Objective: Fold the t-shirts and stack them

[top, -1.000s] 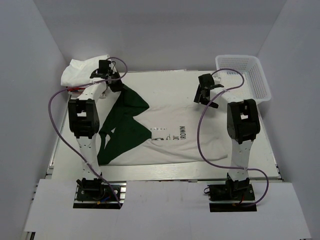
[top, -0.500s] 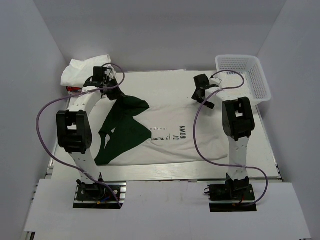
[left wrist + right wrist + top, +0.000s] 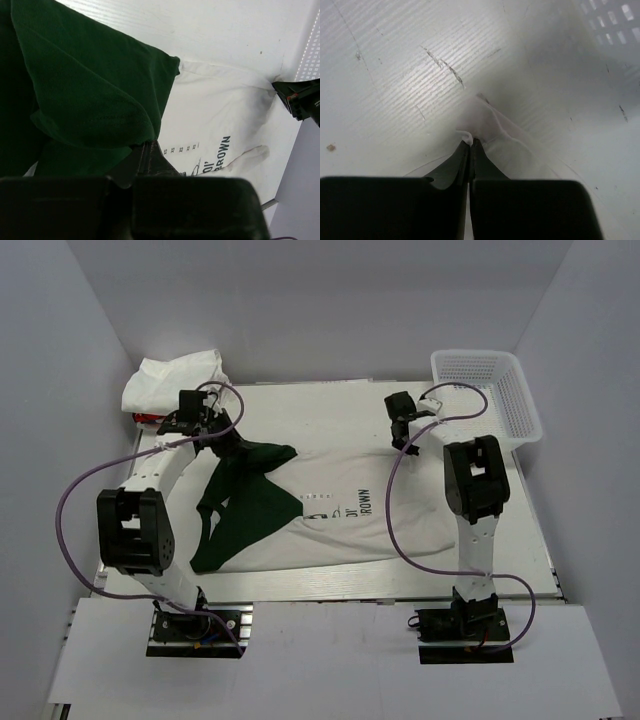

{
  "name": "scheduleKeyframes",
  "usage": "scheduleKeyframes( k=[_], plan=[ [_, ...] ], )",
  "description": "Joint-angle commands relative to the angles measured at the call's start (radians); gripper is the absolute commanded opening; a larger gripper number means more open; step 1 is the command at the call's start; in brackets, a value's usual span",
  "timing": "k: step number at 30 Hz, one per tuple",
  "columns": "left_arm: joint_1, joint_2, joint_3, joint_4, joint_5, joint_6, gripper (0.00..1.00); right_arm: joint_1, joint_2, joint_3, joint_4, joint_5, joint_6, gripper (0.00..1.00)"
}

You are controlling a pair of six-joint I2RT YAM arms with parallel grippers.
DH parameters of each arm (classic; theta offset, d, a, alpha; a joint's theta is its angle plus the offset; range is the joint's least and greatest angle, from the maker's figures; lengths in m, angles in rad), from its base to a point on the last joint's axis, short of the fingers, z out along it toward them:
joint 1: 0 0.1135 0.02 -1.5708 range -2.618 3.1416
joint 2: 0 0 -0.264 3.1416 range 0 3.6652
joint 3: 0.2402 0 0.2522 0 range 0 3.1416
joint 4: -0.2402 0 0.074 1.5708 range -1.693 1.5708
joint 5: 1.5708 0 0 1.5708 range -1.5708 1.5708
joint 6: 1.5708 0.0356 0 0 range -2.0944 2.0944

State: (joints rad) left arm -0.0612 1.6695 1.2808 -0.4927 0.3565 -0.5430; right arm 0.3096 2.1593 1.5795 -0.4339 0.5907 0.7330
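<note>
A large off-white t-shirt (image 3: 360,455) with dark lettering lies spread over the table, and its dark green part (image 3: 245,505) is folded over on the left side. My left gripper (image 3: 230,438) is shut on the green cloth (image 3: 90,95) at its far end, where the fabric bunches over the jaws (image 3: 145,150). My right gripper (image 3: 408,440) is shut on the shirt's far right edge, with a pinch of off-white cloth (image 3: 485,125) between the fingertips (image 3: 471,143). Smaller white t-shirts (image 3: 170,380) are piled at the back left, with a red one (image 3: 146,421) peeking out below them.
A white plastic mesh basket (image 3: 488,390) stands at the back right, close to the right arm; its wall (image 3: 615,25) shows in the right wrist view. White walls enclose the table on three sides. The right gripper (image 3: 300,100) shows at the edge of the left wrist view.
My right gripper came down onto the shirt's far edge and shut on it. My left arm swung out to the left and pulled the green cloth slightly nearer.
</note>
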Motion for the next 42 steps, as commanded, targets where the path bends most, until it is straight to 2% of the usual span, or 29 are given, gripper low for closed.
scheduleKeyframes(
  k=[1, 7, 8, 13, 20, 26, 33, 37, 42],
  plan=[
    [-0.003, -0.106, -0.028, -0.015, 0.01, -0.018, 0.0, 0.02, -0.078, -0.027, -0.002, 0.012, -0.036, 0.0],
    [-0.003, -0.214, -0.072, -0.122, -0.076, -0.028, 0.0, 0.048, -0.18, -0.09, -0.005, 0.069, -0.099, 0.0],
    [-0.003, -0.247, -0.072, -0.139, -0.091, -0.028, 0.0, 0.048, -0.237, -0.104, 0.01, 0.073, -0.106, 0.0],
    [-0.003, -0.352, -0.081, -0.225, -0.154, -0.037, 0.0, 0.059, -0.387, -0.261, 0.055, 0.08, -0.126, 0.0],
    [-0.003, -0.525, -0.239, -0.345, -0.154, -0.058, 0.0, 0.06, -0.573, -0.452, 0.118, 0.015, -0.13, 0.0],
    [-0.003, -0.678, -0.408, -0.411, -0.097, -0.09, 0.0, 0.062, -0.688, -0.576, 0.121, -0.023, -0.121, 0.0],
    [-0.003, -0.844, -0.592, -0.484, 0.091, -0.12, 0.0, 0.068, -0.838, -0.742, 0.133, -0.06, -0.098, 0.0],
    [-0.003, -0.896, -0.554, -0.59, 0.101, -0.11, 0.0, 0.066, -0.921, -0.816, 0.136, -0.065, -0.127, 0.0],
    [-0.003, -0.916, -0.477, -0.688, 0.128, -0.057, 0.0, 0.069, -0.915, -0.839, 0.136, -0.055, -0.133, 0.0]
  ],
)
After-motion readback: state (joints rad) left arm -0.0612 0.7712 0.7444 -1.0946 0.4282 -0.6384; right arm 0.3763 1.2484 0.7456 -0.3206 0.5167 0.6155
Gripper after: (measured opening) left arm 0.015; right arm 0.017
